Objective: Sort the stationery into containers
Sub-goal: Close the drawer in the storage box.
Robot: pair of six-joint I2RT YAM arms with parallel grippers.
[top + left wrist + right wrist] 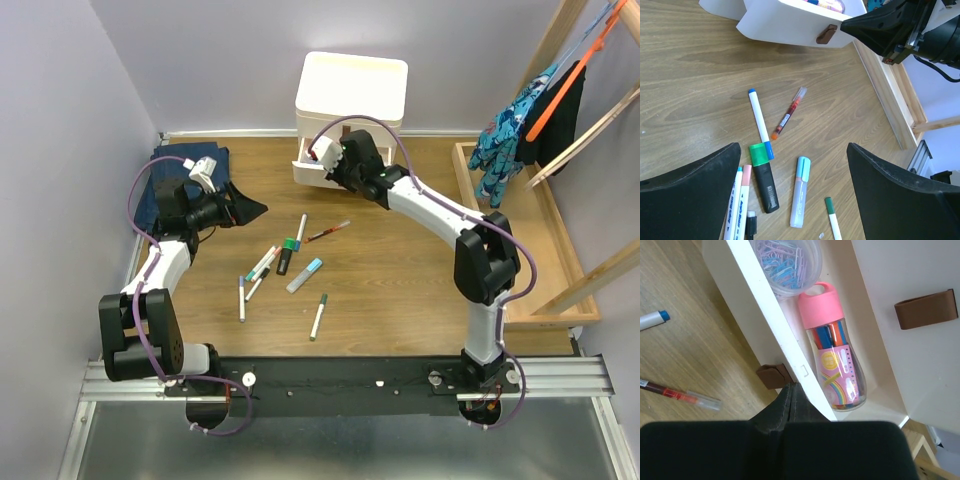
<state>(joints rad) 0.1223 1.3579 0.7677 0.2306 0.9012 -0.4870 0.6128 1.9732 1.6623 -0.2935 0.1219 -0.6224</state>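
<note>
The cream-white cabinet (352, 88) stands at the back with its bottom drawer (312, 172) pulled open. My right gripper (335, 165) is shut, and in the right wrist view its tips (791, 389) rest against the drawer's front rim beside the brown handle (772, 376). The drawer holds a clear round jar (787, 265) of paper clips and a pink-capped bottle of pens (835, 350). My left gripper (245, 210) is open and empty above the loose pens (794, 146): a blue-capped white marker (759, 120), red pen (788, 114), green-capped black highlighter (764, 177), light-blue highlighter (800, 192), green-capped pen (832, 220).
Folded blue jeans (170, 175) lie at the far left under the left arm. A shallow wooden tray (540, 250) and a rack with hanging clothes (520, 120) stand at the right. More white markers (241, 298) lie nearer the front.
</note>
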